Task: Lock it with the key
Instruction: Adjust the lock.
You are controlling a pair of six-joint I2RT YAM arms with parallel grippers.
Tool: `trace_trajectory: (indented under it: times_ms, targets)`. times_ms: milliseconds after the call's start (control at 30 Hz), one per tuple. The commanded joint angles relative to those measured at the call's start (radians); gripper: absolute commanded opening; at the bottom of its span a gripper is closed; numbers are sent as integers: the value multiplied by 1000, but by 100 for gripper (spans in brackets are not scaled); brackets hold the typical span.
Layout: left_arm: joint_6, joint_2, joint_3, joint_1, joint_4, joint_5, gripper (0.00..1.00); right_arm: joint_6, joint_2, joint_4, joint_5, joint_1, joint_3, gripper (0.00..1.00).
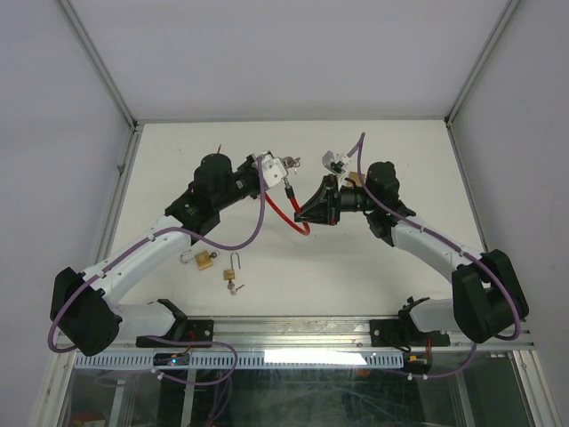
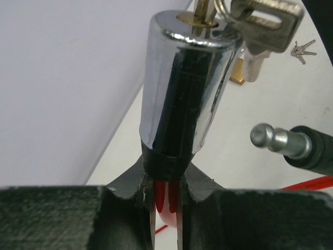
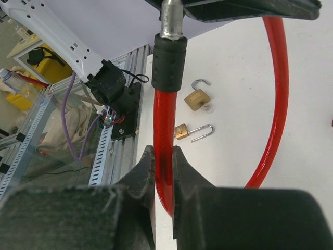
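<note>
- Left gripper (image 2: 164, 179) is clamped on the black collar of the lock cylinder (image 2: 182, 88), smooth chrome rising at 12 o'clock.
- Silver key (image 2: 265, 18) is at the cylinder's top.
- Right gripper (image 3: 163, 166) pinches the glossy red cable (image 3: 164, 130); its steel pin (image 3: 169, 18) is at 12 o'clock.
- Two brass padlocks (image 3: 197, 98) lie beyond at 1 o'clock.

Above the left pincer (image 2: 164, 177), the bunch of silver keys (image 2: 265, 21) is cut by the upper edge, and the key blade (image 2: 202, 11) inside the shiny chrome lock cylinder (image 2: 182, 88) is mostly hidden. The red plastic-coated cable (image 2: 165, 208) is mostly covered inside this pincer. Beyond the right pincer (image 3: 162, 156), the cable's steel pin (image 3: 169, 18) leaves the view. Well behind the left pincer, the small brass padlock (image 1: 204, 261) is too small for details.
</note>
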Motion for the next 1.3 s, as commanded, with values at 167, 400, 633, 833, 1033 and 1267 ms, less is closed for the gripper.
trace_trajectory:
  times_ms: [167, 400, 633, 833, 1033, 1267]
  targets:
    - [57, -28, 9, -16, 29, 4, 0, 51, -14, 12, 25, -35, 38, 0]
    - [73, -14, 17, -28, 3, 8, 0, 60, -13, 19, 19, -37, 40, 0]
    - [88, -1, 19, -35, -20, 13, 0, 70, -23, 23, 15, -50, 39, 0]
    - [105, 9, 24, -41, -44, 19, 0, 80, -23, 26, 7, -55, 42, 0]
    - [118, 11, 30, -45, -58, 2, 0, 86, -18, 17, -9, -57, 43, 0]
    - [240, -4, 14, -79, -108, -45, 0, 56, 13, -50, -34, -74, 65, 0]
